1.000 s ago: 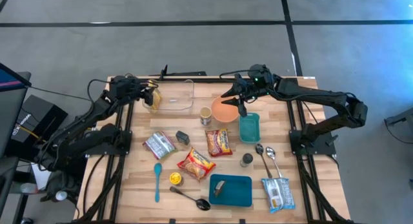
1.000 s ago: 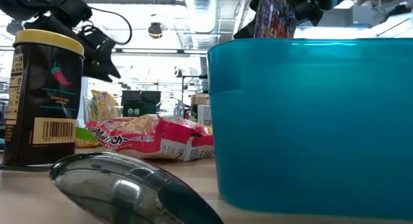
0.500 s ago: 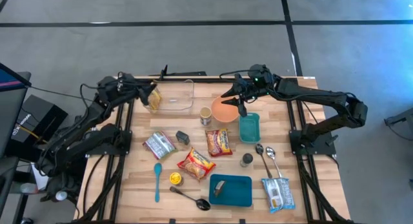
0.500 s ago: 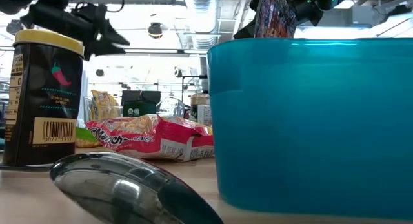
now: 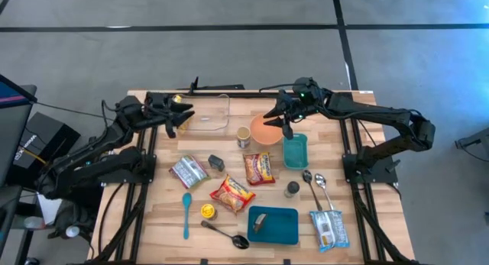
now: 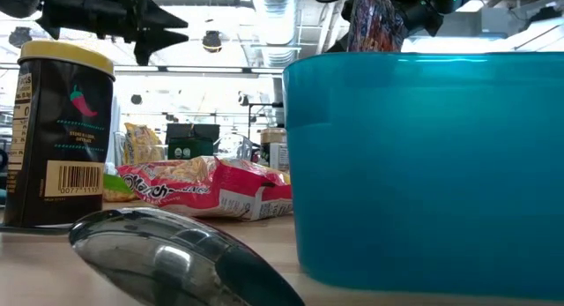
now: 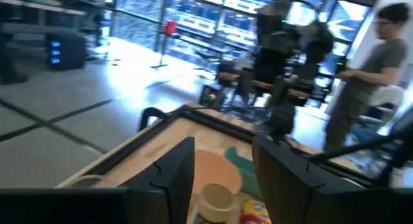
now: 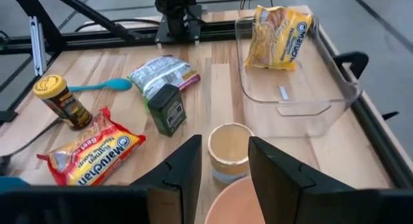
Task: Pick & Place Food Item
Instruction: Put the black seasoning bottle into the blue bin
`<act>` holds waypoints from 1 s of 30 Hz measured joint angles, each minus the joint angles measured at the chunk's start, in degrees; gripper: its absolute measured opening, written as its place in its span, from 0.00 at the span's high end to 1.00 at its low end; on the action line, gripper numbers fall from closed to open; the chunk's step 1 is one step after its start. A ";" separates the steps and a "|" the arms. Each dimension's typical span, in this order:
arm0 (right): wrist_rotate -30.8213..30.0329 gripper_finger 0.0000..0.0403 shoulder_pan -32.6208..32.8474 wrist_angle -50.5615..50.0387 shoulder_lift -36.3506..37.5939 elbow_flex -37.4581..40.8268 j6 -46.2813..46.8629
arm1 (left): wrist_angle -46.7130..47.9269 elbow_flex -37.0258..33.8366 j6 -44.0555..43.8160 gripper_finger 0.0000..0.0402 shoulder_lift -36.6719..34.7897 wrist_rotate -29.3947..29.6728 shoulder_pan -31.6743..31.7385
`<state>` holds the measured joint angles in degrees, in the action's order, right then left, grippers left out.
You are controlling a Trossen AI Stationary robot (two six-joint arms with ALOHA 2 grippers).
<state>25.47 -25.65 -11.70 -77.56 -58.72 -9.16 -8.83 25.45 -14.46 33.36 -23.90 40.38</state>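
Left hand beside noodle packet

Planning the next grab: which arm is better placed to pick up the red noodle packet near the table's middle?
Right. The right gripper hangs open over the orange bowl, next to the red noodle packet. The left gripper, also open, is farther off by the clear container.

I see a yellow noodle packet with dark lettering lying in a clear plastic tray, a red-and-yellow Maruchan noodle packet, a teal plastic spoon, an orange bowl, a teal rectangular tub and a pale wooden tabletop.
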 joint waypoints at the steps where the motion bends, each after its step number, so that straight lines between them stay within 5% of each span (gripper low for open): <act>1: 0.00 0.70 0.00 -0.12 0.00 0.00 0.57 | -0.26 0.00 0.00 0.63 0.00 0.00 -1.28; 9: -0.42 0.70 1.28 -7.94 0.00 0.00 3.82 | -2.32 -0.02 0.22 0.66 1.92 0.13 -11.53; 18: -10.96 0.70 7.50 -20.73 0.60 0.04 8.02 | -9.86 -0.04 0.46 0.68 8.64 0.35 -19.60; 30: -24.82 0.70 20.99 -27.37 8.39 0.02 18.79 | -10.70 -0.04 0.52 0.70 15.55 0.35 -21.94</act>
<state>0.66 -4.66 -39.07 -69.17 -58.70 9.62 -19.53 25.41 -13.93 48.92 -23.55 18.44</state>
